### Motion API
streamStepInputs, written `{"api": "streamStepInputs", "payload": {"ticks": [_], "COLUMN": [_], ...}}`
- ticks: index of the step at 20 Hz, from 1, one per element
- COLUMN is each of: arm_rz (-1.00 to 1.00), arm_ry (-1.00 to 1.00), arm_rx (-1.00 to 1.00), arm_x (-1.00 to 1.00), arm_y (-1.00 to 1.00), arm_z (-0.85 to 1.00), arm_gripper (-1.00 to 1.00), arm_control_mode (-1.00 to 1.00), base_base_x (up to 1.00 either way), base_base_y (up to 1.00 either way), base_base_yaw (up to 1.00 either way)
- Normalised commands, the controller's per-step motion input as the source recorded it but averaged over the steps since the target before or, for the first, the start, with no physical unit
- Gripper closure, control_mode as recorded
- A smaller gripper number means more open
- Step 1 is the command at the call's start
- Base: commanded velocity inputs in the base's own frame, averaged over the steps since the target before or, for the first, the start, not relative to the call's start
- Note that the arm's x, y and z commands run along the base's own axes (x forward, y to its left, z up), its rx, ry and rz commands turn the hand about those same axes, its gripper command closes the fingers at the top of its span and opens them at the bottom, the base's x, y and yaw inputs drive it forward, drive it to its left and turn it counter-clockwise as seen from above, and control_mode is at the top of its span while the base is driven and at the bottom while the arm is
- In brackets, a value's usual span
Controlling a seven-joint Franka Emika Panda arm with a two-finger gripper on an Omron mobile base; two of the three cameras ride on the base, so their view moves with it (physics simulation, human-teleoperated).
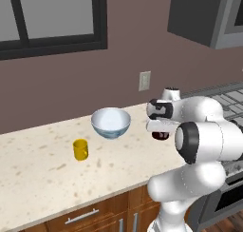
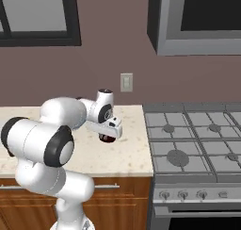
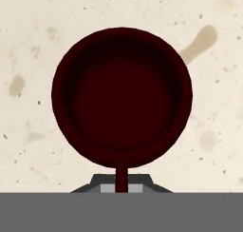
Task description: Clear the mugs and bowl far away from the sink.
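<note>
Speckled cream stone counter (image 1: 42,164) runs beneath the window and ends at a grey gas stove (image 2: 197,139) on its right. Next in size, the wide glossy pale blue-white bowl (image 1: 110,122) sits toward the wall, with the small bright yellow cylindrical mug (image 1: 80,149) just in front of it to the left, standing apart and upright. Right of the bowl, near the stove end, the dark maroon mug (image 3: 121,95) hangs from the tool (image 3: 121,184), whose jaws are clamped on the mug's handle, seen from straight above.
</note>
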Motion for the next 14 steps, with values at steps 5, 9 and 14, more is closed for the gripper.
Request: {"api": "streamStepInputs", "payload": {"ticks": [5,9,14], "arm_rz": [0.0,0.0,0.0], "arm_ry": [0.0,0.0,0.03], "arm_rx": [0.0,0.0,0.0], "arm_x": [0.35,0.33,0.33], "arm_y": [-0.04,-0.03,-0.02], "arm_z": [-0.4,-0.39,-0.37], "arm_gripper": [1.0,1.0,1.0], "arm_control_mode": [-1.0,-1.0,-1.0], "base_base_x": [0.0,0.0,0.0], "base_base_y": [0.0,0.0,0.0], "base_base_yaw": [0.0,0.0,0.0]}}
